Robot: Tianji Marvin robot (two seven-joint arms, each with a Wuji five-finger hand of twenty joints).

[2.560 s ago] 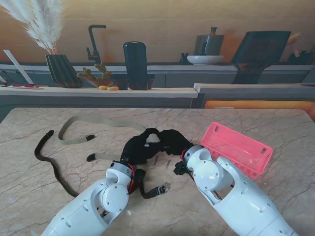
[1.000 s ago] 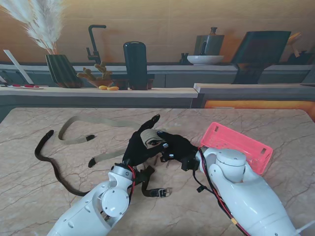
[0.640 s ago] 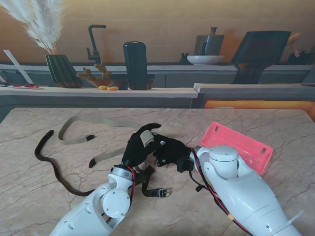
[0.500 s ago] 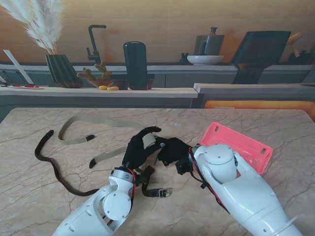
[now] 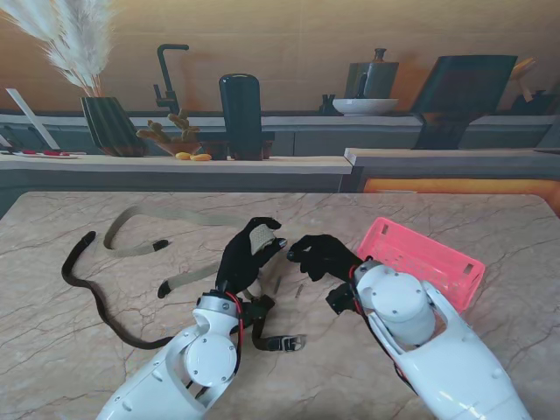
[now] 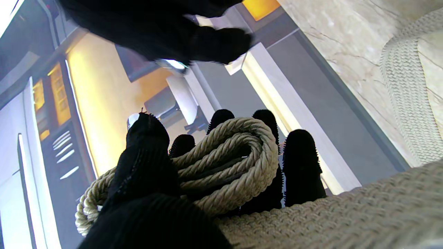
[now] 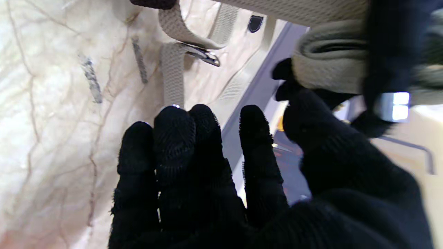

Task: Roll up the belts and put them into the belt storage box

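Left hand (image 5: 248,258) fingers wrapped around the rolled end of the beige belt (image 5: 262,238), held above the table (image 5: 70,350), left of the pink box (image 5: 420,262). Unrolled tail runs from the roll back left. Right hand (image 5: 322,256) just beside the roll, fingers loosely spread, holding nothing.

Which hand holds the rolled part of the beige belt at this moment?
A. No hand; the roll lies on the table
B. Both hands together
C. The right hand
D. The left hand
D. The left hand has its fingers closed around the belt roll, raised off the table, while the right hand is beside it with fingers apart and holds nothing.
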